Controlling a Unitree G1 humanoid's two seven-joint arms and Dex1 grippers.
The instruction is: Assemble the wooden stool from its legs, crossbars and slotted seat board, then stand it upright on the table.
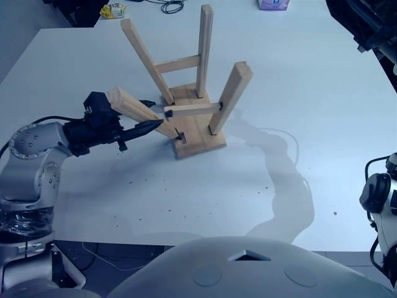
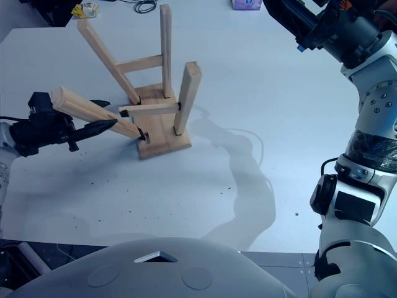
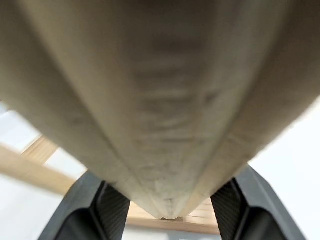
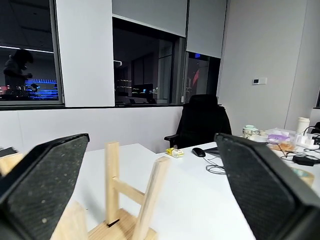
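The stool lies upside down on the white table [image 1: 322,93], its slotted seat board [image 1: 201,141] flat on the surface. Three legs stand up from it: the far left leg [image 1: 146,59], the far right leg [image 1: 205,49] and the near right leg [image 1: 231,96]. One crossbar [image 1: 178,64] joins the two far legs. My left gripper [image 1: 152,115] is shut on the fourth leg [image 1: 131,107], which leans with its lower end at the board's near left corner. A second crossbar [image 1: 192,109] juts from the near right leg, its left end still free. My right gripper [image 2: 282,12] hangs open, high above the table's far right.
A small yellow item [image 1: 113,9], dark cables [image 1: 170,6] and a pale purple box [image 1: 273,4] lie along the table's far edge. Fine dark specks dot the surface in front of the stool. There is free room to the right of the stool.
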